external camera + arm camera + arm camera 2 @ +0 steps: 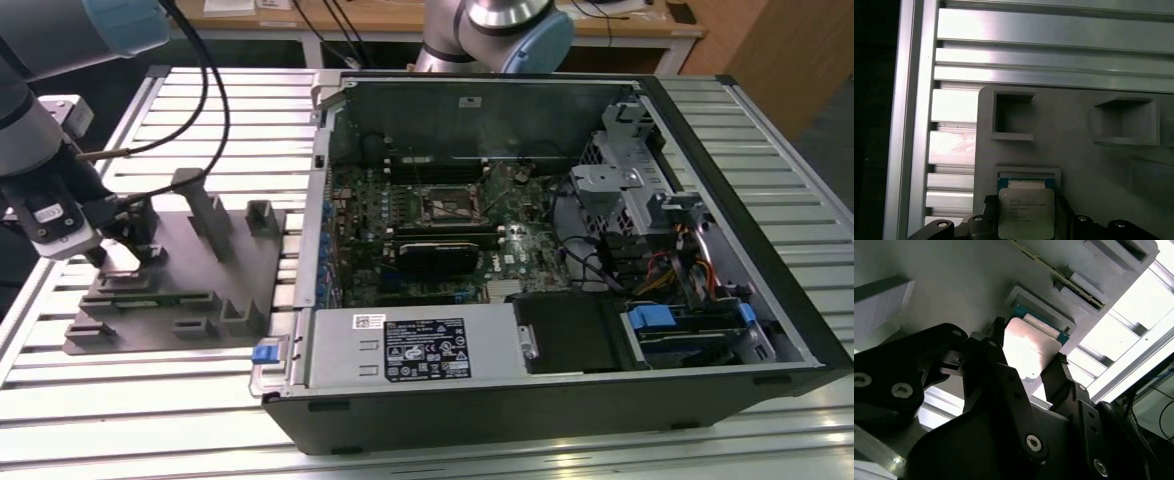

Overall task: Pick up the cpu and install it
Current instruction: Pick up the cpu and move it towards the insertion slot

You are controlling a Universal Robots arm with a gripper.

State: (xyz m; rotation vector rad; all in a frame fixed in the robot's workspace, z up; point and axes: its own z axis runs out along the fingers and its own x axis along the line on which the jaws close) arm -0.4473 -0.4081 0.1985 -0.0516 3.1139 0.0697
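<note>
The cpu (1026,212), a small flat square chip with a shiny metal top and a teal rim, sits at a shallow square pocket of the gray fixture tray (1079,165). In both wrist views my gripper (1028,346) has its black fingers (1058,371) pressed against two opposite edges of the chip, shut on it. I cannot tell whether the chip rests in the pocket or is raised slightly. In the exterior view my gripper (120,255) hangs low over the tray (187,300) at the exterior view's left, well away from the motherboard's cpu socket (447,205).
An open computer case (561,250) lies on the slatted aluminium table (160,400), right of the tray. Upright posts (207,210) rise from the tray near my gripper. A second arm's base (501,30) stands behind the case. Cables (200,90) trail over the table.
</note>
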